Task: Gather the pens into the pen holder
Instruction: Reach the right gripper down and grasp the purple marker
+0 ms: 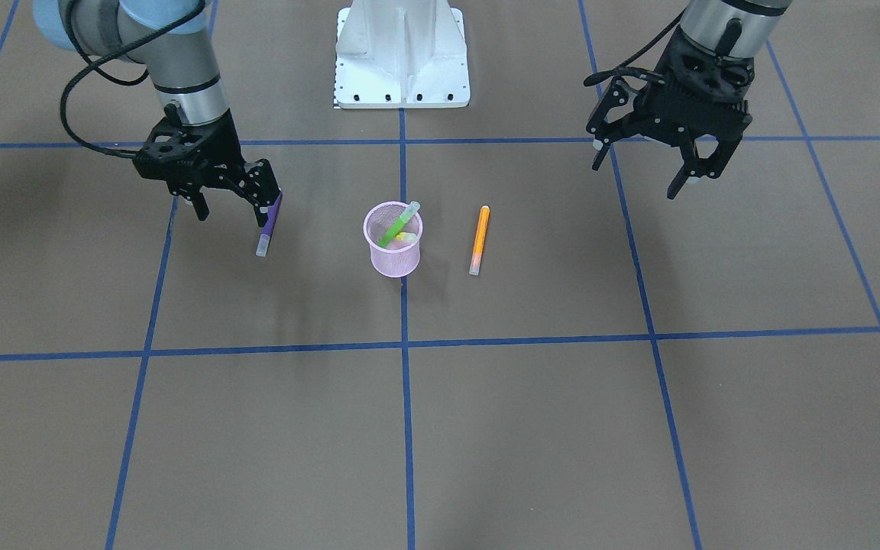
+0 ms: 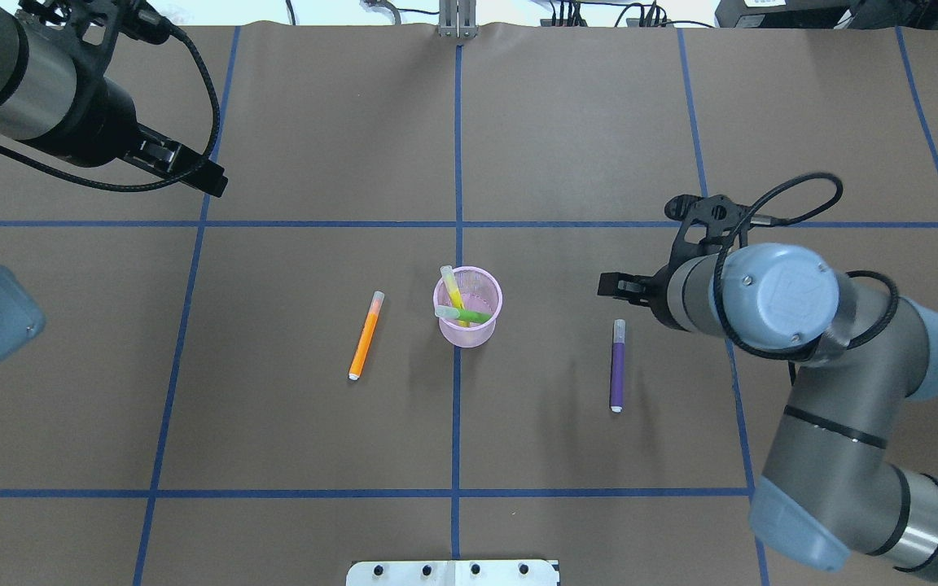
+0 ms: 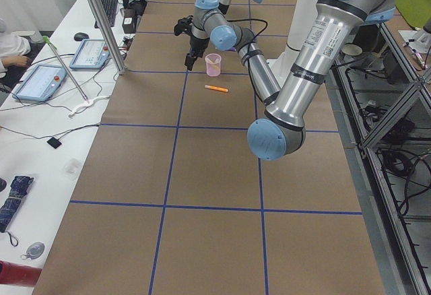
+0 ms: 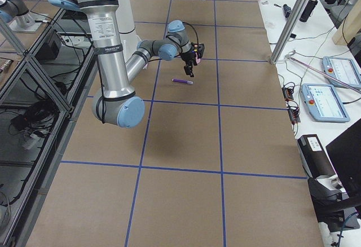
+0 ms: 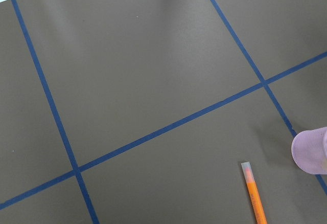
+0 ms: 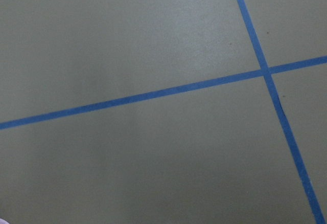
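The pink mesh pen holder stands upright near the table's middle. A green pen and a yellow pen lean inside it. An orange pen lies flat on the table on the robot's left of the holder, and a purple pen lies flat on the robot's right. My right gripper moves open above the table beside the purple pen, with nothing between its fingers. Well above the table and away from the orange pen, my left gripper hangs open and empty.
The robot's white base plate sits at the table's near edge. Blue tape lines grid the brown surface. Beyond the far edge are desks with tablets, a metal post and a person's arm.
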`<state>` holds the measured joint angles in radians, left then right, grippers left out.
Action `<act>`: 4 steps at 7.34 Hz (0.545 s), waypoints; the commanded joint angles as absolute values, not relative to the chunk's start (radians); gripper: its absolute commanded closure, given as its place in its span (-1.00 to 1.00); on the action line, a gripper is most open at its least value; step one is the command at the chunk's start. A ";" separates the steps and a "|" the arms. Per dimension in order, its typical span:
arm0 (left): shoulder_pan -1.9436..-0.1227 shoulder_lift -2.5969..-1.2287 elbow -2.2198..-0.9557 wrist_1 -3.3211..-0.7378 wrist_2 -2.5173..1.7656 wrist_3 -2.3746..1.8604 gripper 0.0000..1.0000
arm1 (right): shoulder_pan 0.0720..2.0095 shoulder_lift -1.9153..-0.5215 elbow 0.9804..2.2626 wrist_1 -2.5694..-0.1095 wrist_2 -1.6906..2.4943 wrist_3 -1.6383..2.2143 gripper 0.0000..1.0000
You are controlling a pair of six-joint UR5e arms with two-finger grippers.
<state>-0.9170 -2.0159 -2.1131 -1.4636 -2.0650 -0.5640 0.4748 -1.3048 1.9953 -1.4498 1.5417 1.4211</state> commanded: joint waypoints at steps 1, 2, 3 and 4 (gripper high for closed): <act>-0.917 -2.016 -2.121 -1.463 -2.062 -0.572 -1.00 | 0.393 -1.272 1.904 -1.448 1.476 1.431 -0.67; -0.917 -2.016 -2.121 -1.463 -2.057 -0.572 -1.00 | 0.387 -1.263 1.884 -1.447 1.476 1.431 -0.51; -0.916 -2.016 -2.121 -1.463 -2.025 -0.572 -1.00 | 0.382 -1.262 1.882 -1.447 1.476 1.431 -0.33; -0.916 -2.016 -2.121 -1.463 -2.016 -0.572 -1.00 | 0.377 -1.262 1.870 -1.447 1.476 1.431 -0.16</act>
<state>-0.9166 -2.0157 -2.1211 -1.4634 -2.0344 -0.5720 0.3848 -1.2647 1.8849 -1.4468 1.4767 1.4311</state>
